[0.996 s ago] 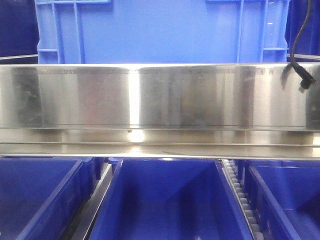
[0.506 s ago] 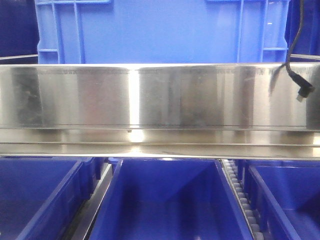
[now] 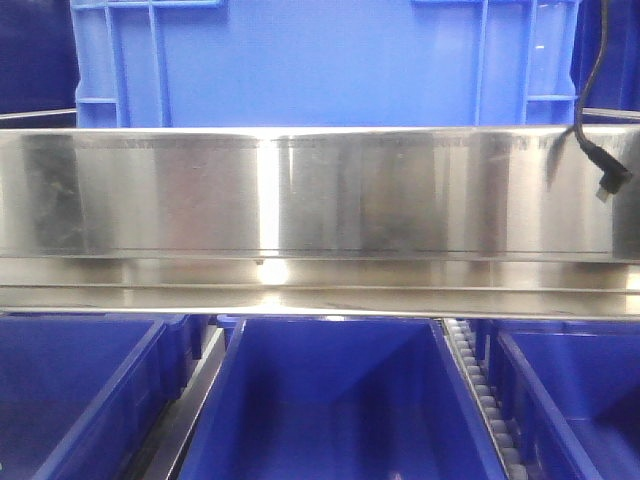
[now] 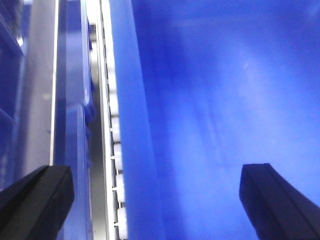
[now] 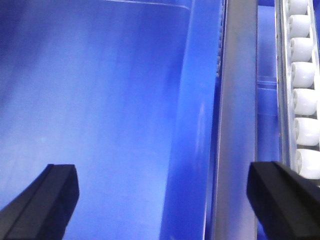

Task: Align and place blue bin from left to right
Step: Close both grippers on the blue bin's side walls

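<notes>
From the front view I count one light-blue bin (image 3: 320,60), the big crate, standing upright on the upper level behind a shiny steel rail (image 3: 320,195) that hides its base. Its ribbed corners show at both ends. Below the rail I see three dark navy bins (image 3: 330,400) side by side, all open, with a roller track (image 3: 482,400) between the middle and right ones. One black cable (image 3: 597,90) hangs at the rail's right end. My left pincer (image 4: 155,200) is spread wide, its two dark fingers (image 4: 35,200) at the frame's bottom corners over a blue wall and a strip of white rollers (image 4: 116,165), gripping nothing. My right pincer (image 5: 162,200) is likewise spread, over a blue surface beside a metal strip (image 5: 237,125) and a row of rollers (image 5: 305,100); I cannot tell which bin either wrist looks at
</notes>
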Robot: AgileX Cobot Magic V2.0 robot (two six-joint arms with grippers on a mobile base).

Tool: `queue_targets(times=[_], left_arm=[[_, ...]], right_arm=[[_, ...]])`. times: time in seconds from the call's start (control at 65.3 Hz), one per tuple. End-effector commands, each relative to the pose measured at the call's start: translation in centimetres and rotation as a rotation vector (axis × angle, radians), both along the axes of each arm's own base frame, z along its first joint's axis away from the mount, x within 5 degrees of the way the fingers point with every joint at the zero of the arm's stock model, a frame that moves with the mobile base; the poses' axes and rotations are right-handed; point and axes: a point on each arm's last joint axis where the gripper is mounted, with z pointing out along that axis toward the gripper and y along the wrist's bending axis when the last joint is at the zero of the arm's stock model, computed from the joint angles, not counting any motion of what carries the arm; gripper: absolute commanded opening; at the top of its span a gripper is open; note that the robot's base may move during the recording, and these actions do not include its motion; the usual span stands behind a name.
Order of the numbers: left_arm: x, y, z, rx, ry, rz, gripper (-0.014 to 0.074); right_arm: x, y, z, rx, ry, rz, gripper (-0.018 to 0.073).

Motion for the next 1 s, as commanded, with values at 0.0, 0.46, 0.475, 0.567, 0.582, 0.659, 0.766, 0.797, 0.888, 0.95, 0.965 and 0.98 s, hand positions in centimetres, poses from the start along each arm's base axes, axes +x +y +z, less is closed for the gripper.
queue_targets(times=[0.0, 0.46, 0.475, 0.567, 0.582, 0.659, 0.766, 0.797, 0.888, 0.95, 0.965, 0.98], left_arm=[[0.1, 0.2, 0.1, 0.001, -0.011, 0.001, 0.0567], [0.2, 0.2, 0.1, 0.001, -0.009, 0.001, 0.0335], [0.2, 0.2, 0.1, 0.001, -0.009, 0.001, 0.0299], [0.2, 0.2, 0.1, 0.001, -0.009, 0.001, 0.0027], [0.2, 0.2, 0.1, 0.001, -0.009, 0.001, -0.002], [0.2, 0.2, 0.1, 0.001, -0.009, 0.001, 0.0012], [0.2, 0.1, 0.1, 0.001, -0.009, -0.001, 0.0015], [0.2, 0.1, 0.1, 0.001, -0.009, -0.001, 0.0006], [0.1, 0.1, 0.2, 0.0, -0.013, -0.001, -0.0009], [-0.1, 0.2, 0.5, -0.002, -0.019, -0.001, -0.0008], [-0.2, 0.2, 0.7, -0.003, -0.023, -0.001, -0.0009], [-0.4, 0.3, 0.9, -0.004, -0.027, -0.001, -0.0009]], right_arm=[[-0.2, -0.2, 0.7, -0.007, -0.028, 0.0, 0.0568], [-0.3, -0.3, 0.4, -0.013, 0.006, 0.001, 0.0177], [-0.3, -0.3, 0.4, -0.013, 0.006, 0.001, 0.0141], [-0.3, -0.3, 0.4, -0.013, 0.008, 0.001, -0.0075], [-0.3, -0.3, 0.4, -0.013, 0.008, 0.001, -0.0102], [-0.3, -0.3, 0.4, -0.013, 0.008, 0.001, -0.008], [-0.3, -0.2, 0.4, -0.013, 0.008, 0.003, -0.0081], [-0.3, -0.2, 0.4, -0.013, 0.008, 0.003, -0.0081], [-0.5, -0.2, 0.6, -0.013, 0.003, 0.003, -0.0081], [-0.7, -0.2, 1.1, -0.01, -0.011, 0.002, -0.0081], [-0.8, -0.2, 1.3, -0.009, -0.016, 0.004, -0.0081], [-0.8, -0.2, 1.4, -0.008, -0.021, 0.004, -0.0081]])
